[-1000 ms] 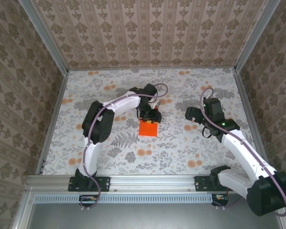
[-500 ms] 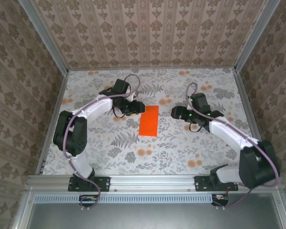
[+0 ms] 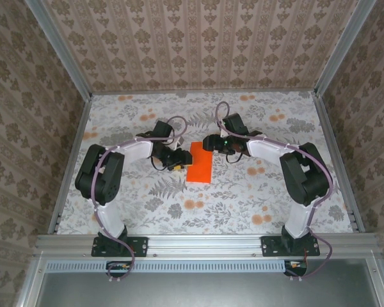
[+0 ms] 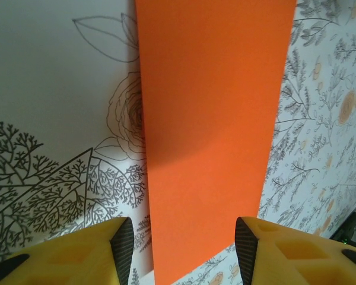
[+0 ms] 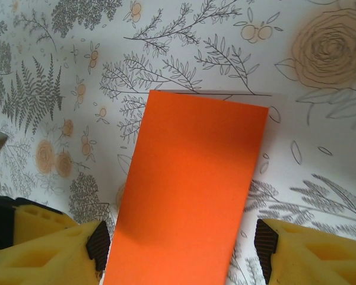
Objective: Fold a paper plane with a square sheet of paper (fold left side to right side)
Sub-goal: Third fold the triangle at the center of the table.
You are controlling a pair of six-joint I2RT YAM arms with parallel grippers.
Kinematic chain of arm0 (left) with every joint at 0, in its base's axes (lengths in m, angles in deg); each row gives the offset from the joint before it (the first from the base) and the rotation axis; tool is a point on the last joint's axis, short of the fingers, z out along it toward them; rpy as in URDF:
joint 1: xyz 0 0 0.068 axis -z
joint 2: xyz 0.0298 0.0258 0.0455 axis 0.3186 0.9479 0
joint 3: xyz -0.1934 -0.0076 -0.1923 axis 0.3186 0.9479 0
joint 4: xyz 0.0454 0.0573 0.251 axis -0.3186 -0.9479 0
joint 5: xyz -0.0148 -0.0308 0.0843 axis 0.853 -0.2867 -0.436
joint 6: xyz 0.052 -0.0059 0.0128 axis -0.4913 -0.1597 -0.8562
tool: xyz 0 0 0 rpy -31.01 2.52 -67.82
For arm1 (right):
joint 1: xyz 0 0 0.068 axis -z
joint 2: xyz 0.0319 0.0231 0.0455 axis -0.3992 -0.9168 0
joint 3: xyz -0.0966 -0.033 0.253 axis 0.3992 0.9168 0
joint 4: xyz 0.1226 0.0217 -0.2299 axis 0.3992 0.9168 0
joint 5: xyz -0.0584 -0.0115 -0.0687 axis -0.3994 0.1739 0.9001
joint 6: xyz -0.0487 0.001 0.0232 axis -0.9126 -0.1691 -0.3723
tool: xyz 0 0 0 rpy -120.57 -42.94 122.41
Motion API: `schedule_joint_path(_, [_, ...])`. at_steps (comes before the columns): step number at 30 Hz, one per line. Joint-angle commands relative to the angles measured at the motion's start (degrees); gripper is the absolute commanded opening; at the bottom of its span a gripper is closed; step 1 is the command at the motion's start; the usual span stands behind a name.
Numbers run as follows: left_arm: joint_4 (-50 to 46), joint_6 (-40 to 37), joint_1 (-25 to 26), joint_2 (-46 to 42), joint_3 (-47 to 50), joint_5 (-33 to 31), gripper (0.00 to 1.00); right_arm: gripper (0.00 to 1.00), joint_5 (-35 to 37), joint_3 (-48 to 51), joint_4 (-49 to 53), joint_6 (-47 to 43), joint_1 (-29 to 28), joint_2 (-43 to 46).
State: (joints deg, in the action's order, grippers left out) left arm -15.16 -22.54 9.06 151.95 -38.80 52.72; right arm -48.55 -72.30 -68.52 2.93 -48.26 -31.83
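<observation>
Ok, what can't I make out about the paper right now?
Top external: whether the left gripper or right gripper touches the orange paper, too small to tell.
Left wrist: paper's far end, cut off by the top edge.
Right wrist: its near end, cut off by the bottom edge.

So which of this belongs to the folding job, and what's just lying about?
Job: orange sheet of paper, a flat narrow rectangle; left gripper, open; right gripper, open.
Just there: floral table cover; patterned walls; metal frame rail.
</observation>
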Motion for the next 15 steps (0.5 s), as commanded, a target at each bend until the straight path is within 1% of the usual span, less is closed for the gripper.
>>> schedule_joint_path(1, [2.3, 1.4, 0.7, 1.6, 1.3, 1.7, 0.51, 0.68, -1.5, -1.4, -0.6, 0.8, -0.4, -0.9])
schedule_joint_path(2, [2.7, 1.4, 0.9, 2.0, 1.2, 3.5, 0.51, 0.68, -1.3, -1.0, -0.7, 0.8, -0.4, -0.7])
schedule_joint_path(7, [3.0, 1.3, 1.4, 3.9, 0.6, 4.2, 0.49, 0.68, -1.2, 1.4, -1.7, 0.8, -0.4, 1.0])
schedule_joint_path(10, [3.2, 1.4, 1.5, 4.3, 0.7, 4.6, 0.47, 0.69, -1.3, 2.8, -2.3, 0.9, -0.4, 2.2])
schedule_joint_path(12, [3.5, 1.5, 1.5, 4.0, 0.9, 4.5, 0.44, 0.69, -1.1, 3.9, -2.9, 0.6, -0.4, 3.3])
schedule_joint_path(15, [4.4, 2.2, 1.5, 3.4, 1.4, 4.8, 0.34, 0.69, -0.1, 6.2, -4.4, 0.0, -0.4, 5.8])
